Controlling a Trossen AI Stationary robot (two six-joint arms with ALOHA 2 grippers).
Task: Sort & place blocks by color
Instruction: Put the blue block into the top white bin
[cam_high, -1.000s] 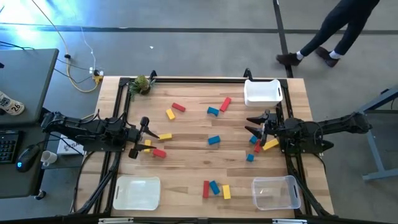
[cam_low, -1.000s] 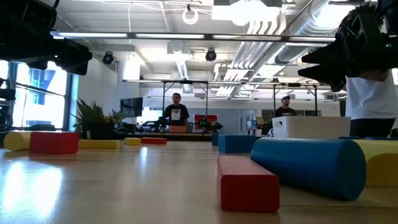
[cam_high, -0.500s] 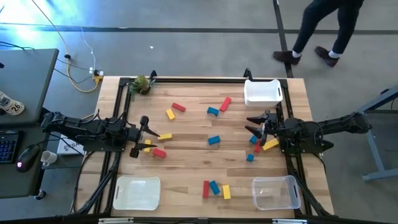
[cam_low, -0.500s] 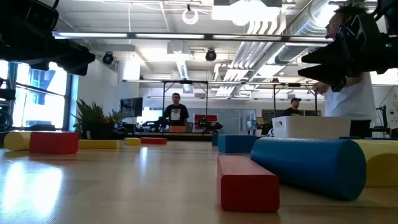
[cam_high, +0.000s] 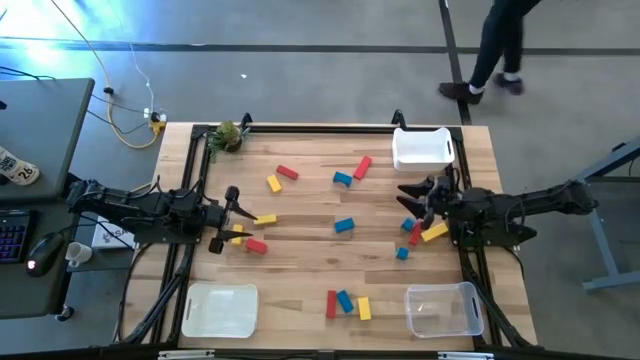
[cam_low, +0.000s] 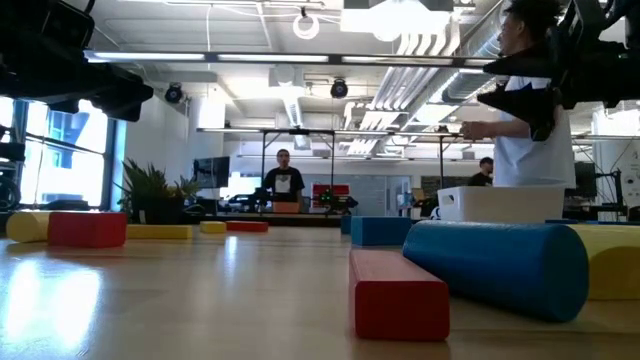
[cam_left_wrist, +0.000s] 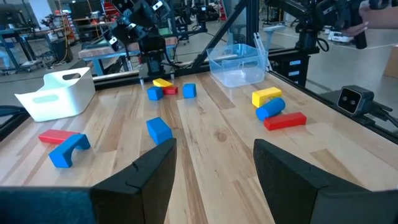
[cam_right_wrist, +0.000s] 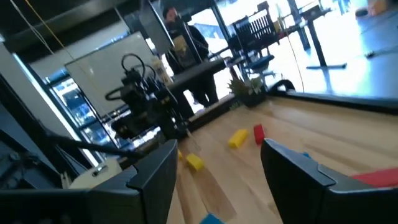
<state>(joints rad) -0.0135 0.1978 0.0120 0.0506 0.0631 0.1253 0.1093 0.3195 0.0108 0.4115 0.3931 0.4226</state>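
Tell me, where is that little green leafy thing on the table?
In the high view the green leafy clump sits at the table's far left corner, beside the dark frame post, well away from the white bin at the far right.

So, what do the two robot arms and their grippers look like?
Both arms are dark, almost black, built of slim jointed segments, with black cables running along them. The left gripper and the right gripper each end in two dark fingers. Seen close in the wrist views, the fingers are broad, flat and matte, with angled edges. I see no markings on them.
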